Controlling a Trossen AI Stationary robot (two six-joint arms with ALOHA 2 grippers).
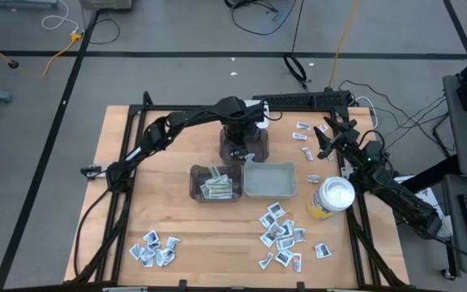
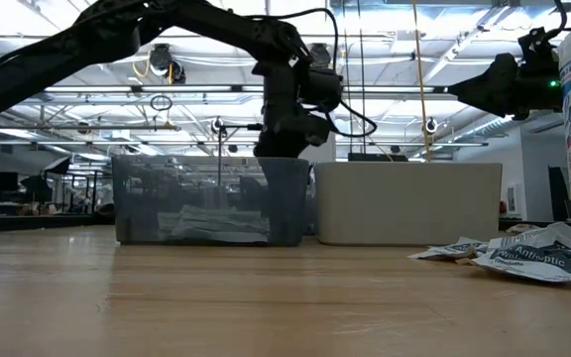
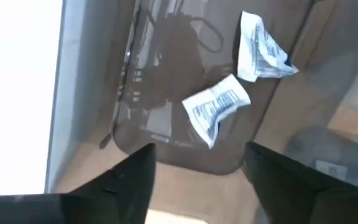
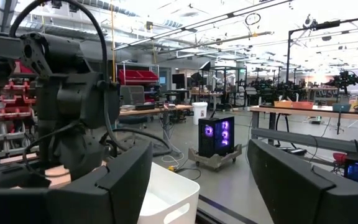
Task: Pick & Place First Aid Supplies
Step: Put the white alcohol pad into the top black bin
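Observation:
My left gripper (image 3: pixel 197 180) points down, open, over a dark see-through bin (image 1: pixel 244 146) at the table's far middle. Two white printed sachets (image 3: pixel 217 107) (image 3: pixel 261 48) lie flat on that bin's floor below the fingers, touching neither. More first aid supplies lie in heaps at the near left (image 1: pixel 156 250) and near right (image 1: pixel 282 235), and singly at the far right (image 1: pixel 305 134). My right gripper (image 4: pixel 201 180) waits open at the table's right edge, pointing about level, with nothing between its fingers.
A smoky bin (image 1: pixel 216 182) holding strip wrappers and a pale bin (image 1: pixel 270 180) stand side by side mid-table. A yellow canister with a white lid (image 1: pixel 331 199) stands to their right. Bare wood (image 1: pixel 217 235) lies between the two near heaps.

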